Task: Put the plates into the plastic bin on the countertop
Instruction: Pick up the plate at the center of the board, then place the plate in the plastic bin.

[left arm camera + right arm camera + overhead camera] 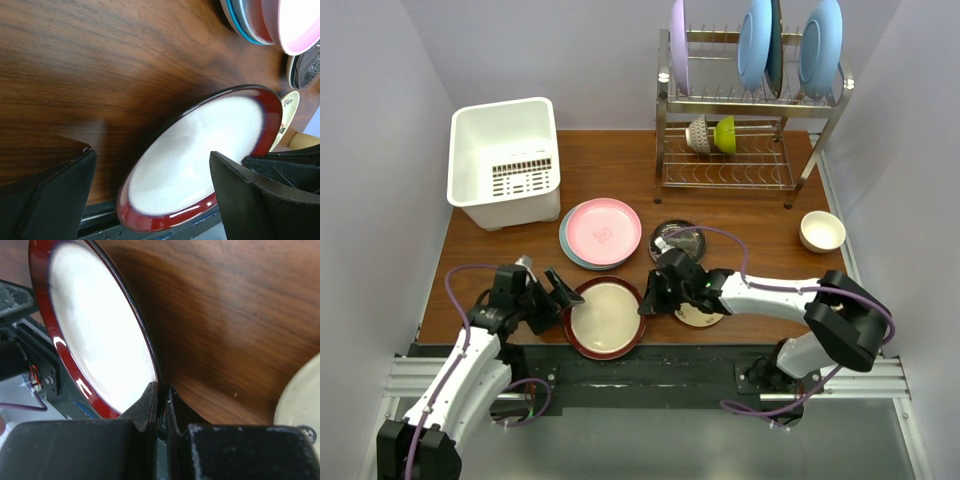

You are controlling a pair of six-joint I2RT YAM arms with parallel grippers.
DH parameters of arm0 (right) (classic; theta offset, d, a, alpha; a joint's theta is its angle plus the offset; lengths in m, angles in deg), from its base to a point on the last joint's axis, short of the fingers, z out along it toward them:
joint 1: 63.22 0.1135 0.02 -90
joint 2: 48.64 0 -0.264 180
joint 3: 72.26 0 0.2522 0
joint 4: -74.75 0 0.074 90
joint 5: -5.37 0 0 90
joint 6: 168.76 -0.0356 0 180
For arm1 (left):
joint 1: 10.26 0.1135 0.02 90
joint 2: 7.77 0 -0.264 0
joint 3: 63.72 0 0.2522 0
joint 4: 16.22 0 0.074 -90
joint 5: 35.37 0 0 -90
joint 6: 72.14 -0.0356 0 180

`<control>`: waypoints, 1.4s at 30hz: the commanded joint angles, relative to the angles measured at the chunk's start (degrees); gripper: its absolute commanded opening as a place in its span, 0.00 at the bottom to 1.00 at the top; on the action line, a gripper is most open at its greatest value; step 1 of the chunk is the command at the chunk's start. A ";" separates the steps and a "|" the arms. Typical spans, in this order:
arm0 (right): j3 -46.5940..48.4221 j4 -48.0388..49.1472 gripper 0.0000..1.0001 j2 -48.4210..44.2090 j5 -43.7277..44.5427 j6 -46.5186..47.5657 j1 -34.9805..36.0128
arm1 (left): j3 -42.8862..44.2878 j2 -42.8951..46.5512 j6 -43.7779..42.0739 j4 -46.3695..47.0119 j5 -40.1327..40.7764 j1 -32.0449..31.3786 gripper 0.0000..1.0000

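The cream plate with a maroon rim [607, 317] lies at the front edge of the countertop [620, 170]. My right gripper [648, 300] is shut on its right rim, jaws pinching the edge [161, 390]. That side looks slightly raised. My left gripper [560, 293] is open at the plate's left rim, with the plate [200, 145] showing between its fingers [235, 180]. The pink plate [603, 230] sits stacked on a blue-edged plate [565, 245]. The dark glass plate [677, 238] and a small yellowish plate [700, 316] lie by my right arm. The white bin [505, 160] stands at the back left.
A steel wire rack [750, 110] at the back right holds light-blue and lilac plates and bowls. A cream bowl [822, 230] sits at the right. The black mounting rail runs just below the table's front edge.
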 commanded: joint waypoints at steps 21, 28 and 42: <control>-5.10 6.54 0.00 -5.44 -4.57 -0.42 -5.53 | -1.09 7.66 -2.06 4.30 -5.82 -1.12 0.96; -3.96 8.48 0.00 -6.40 -8.97 -0.34 -8.62 | -1.01 7.57 -1.97 4.31 -5.75 -2.61 0.95; -1.84 7.07 0.00 -11.23 -10.81 -1.39 -9.32 | -1.53 9.06 -0.83 4.74 -4.77 -3.76 0.91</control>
